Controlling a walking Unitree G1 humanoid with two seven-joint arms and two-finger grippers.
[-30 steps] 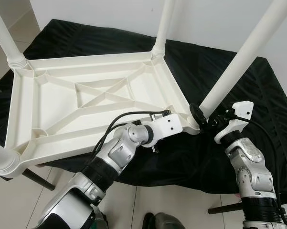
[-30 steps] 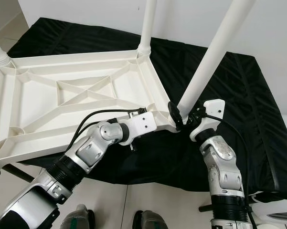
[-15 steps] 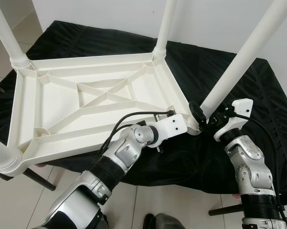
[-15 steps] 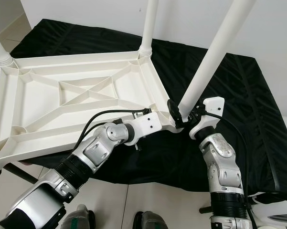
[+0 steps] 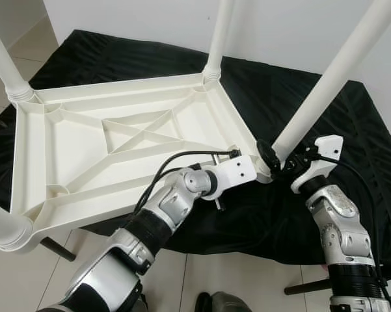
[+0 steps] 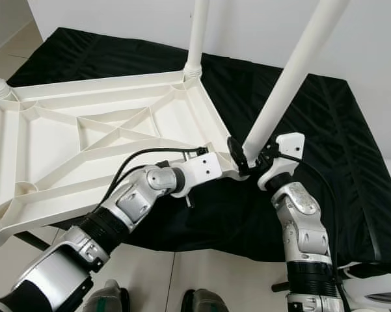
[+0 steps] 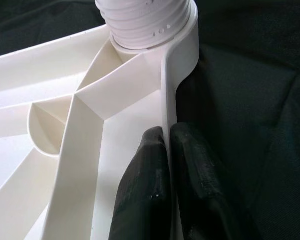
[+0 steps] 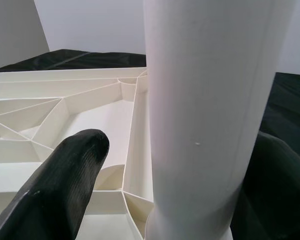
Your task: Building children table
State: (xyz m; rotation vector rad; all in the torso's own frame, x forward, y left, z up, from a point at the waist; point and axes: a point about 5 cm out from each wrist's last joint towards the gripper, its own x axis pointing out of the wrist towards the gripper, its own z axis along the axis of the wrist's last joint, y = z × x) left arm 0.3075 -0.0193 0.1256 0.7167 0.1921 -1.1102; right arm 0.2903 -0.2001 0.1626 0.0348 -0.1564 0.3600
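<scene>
Black cloth [image 5: 338, 123], left gripper [image 7: 165, 145] pinching tabletop [image 5: 117, 136] rim, right gripper [image 5: 278, 160] jaws open around leg [image 5: 325, 84].

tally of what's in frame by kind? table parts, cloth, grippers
White tabletop, upside down: 1
White table legs: 4
Black cloth under it: 1
Grippers: 2, left gripper pinching the tabletop rim, right gripper around the near leg
Total: 8

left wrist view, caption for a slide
Left gripper pinching the upturned white table's rim just below the threaded leg socket.
</scene>
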